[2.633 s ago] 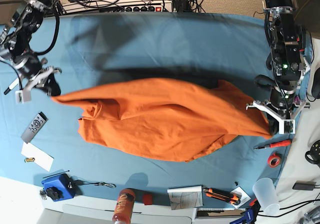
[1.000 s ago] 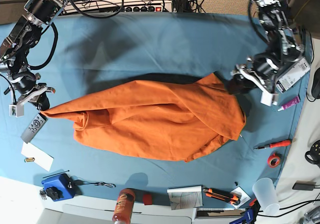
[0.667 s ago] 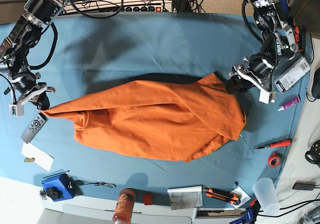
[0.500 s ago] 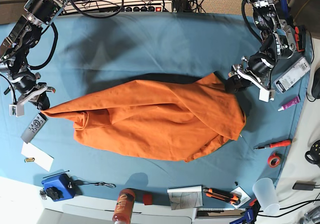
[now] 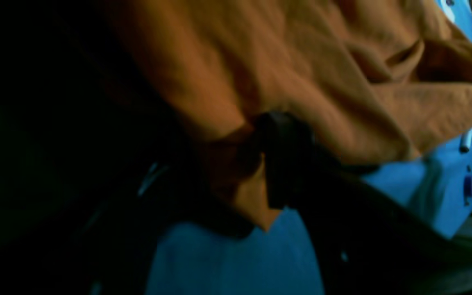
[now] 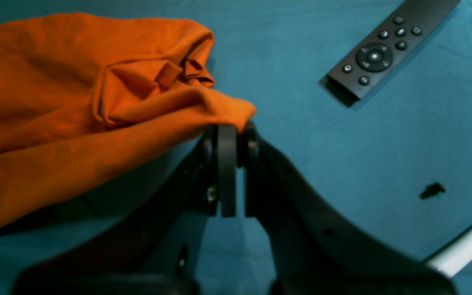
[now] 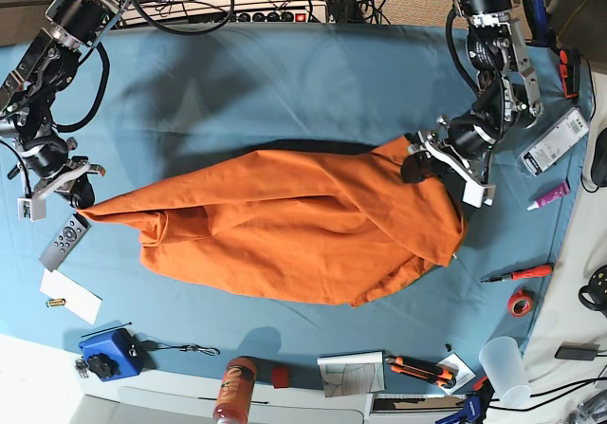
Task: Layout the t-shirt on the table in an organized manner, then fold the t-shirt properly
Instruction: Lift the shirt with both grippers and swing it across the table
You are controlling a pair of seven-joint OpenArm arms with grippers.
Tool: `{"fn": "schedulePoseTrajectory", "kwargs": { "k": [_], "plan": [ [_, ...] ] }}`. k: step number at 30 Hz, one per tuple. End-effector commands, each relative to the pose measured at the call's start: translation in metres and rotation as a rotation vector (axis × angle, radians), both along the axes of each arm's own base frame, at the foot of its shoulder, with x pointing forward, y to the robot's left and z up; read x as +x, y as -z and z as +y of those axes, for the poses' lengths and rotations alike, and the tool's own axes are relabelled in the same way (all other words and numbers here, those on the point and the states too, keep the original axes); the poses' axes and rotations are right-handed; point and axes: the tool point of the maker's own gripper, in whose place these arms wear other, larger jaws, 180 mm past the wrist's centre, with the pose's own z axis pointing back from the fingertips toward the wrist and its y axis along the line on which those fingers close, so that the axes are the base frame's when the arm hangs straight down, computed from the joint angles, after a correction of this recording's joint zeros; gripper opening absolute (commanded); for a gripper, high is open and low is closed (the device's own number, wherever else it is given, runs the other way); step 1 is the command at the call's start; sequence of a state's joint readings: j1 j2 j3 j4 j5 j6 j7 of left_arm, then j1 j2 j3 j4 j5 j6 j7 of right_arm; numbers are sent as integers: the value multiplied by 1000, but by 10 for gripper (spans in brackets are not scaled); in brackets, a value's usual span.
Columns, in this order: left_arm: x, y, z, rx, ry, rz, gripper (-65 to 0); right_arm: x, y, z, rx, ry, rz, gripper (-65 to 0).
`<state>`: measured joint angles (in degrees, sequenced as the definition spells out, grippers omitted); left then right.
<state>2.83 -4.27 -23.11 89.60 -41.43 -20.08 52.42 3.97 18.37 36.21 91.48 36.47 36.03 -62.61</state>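
Observation:
The orange t-shirt [image 7: 285,225] lies bunched in a long heap across the middle of the teal table [image 7: 285,82]. My right gripper [image 7: 81,192] is at the heap's left tip, and in the right wrist view it [image 6: 230,135] is shut on a pinch of the shirt's edge [image 6: 219,112]. My left gripper [image 7: 422,163] is at the shirt's upper right edge. In the left wrist view orange cloth [image 5: 301,61] fills the space beside one dark finger [image 5: 285,155]. The other finger is lost in shadow, so whether the jaws pinch the cloth is unclear.
A black remote [image 7: 64,242] lies just below the right gripper, with a white paper [image 7: 69,296] and a blue box [image 7: 112,351] nearer the front. A purple marker [image 7: 550,196], screwdriver [image 7: 520,274], tape roll [image 7: 520,303] and cup [image 7: 503,367] sit at the right edge.
The left arm has swung left, and its gripper now sits on the shirt's upper right edge. The right gripper and the shirt's left tip have not moved.

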Motion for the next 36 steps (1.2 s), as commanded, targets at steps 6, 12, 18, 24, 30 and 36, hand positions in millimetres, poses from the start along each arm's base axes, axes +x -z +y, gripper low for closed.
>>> {"fn": "schedulePoseTrajectory", "kwargs": {
  "k": [6,12,18,24,30,36],
  "plan": [
    [4,-25,21,-57,-22,-67,-448,8,-21,-5,-17,-4,-64,-650],
    [4,-36,21,-86,2,-122,-448,8,-21,-5,-17,-4,-68,-650],
    [8,-25,9,16,39,-123,-448,8,-21,-5,-17,-5,-64,-650],
    [10,-31,4,-38,28,-123,-503,8,-21,-5,-18,-5,-64,-650],
    [8,-32,1,-50,46,-118,-607,8,-21,-5,-17,-4,-68,-650],
    [2,-55,-1,-1,98,-118,-650,18,-39,-6,-16,3,-156,-650]
  ]
}}
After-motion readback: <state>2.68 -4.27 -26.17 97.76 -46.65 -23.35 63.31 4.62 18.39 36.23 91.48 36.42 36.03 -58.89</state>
